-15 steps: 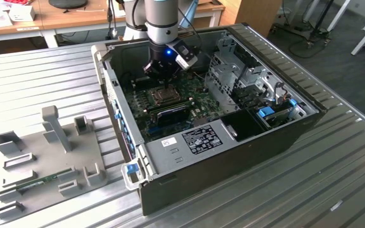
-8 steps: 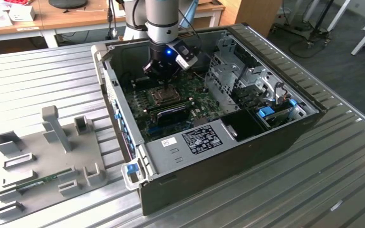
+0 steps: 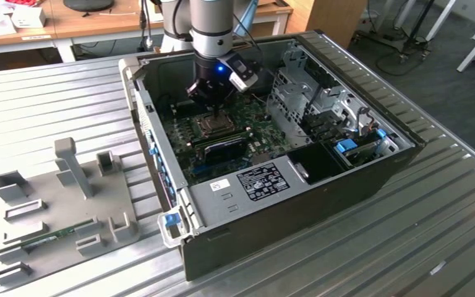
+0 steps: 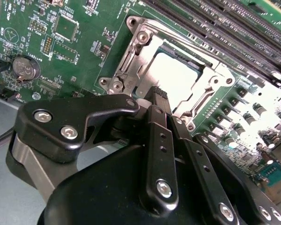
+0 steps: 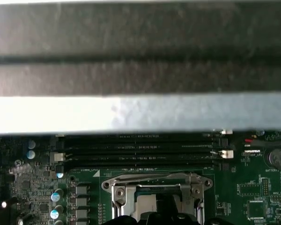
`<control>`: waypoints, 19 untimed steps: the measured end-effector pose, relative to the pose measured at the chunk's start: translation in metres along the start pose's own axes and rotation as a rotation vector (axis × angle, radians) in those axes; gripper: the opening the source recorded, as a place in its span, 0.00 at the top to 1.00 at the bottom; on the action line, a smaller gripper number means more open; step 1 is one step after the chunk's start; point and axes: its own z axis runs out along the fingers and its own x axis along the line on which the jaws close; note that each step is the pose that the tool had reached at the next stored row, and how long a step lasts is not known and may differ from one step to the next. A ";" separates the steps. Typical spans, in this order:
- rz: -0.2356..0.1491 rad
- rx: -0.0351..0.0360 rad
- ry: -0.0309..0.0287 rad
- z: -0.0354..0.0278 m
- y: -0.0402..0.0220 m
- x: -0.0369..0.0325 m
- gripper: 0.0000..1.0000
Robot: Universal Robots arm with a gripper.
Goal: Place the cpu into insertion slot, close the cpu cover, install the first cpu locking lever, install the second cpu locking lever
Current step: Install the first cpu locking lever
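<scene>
While the end effector (image 4: 158,96) hovers close, the cpu cover (image 4: 145,56) lies flat.

The near edge of the silvery square metal cpu cover (image 4: 145,61) is hidden behind the black metal gripper (image 4: 160,96) in the second wrist view; its fingers are closed. In the first wrist view the silver-rimmed insertion slot (image 5: 154,190) is cut off by the picture's edge. The pale square cpu (image 4: 178,77) is washed out by glare.
</scene>
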 end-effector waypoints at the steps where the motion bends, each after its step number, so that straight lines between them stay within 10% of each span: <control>1: 0.000 0.0003 0.0004 0.0000 -0.0008 0.0000 0.90; 19: 0.000 0.0020 0.0003 -0.0002 -0.0093 0.0009 0.90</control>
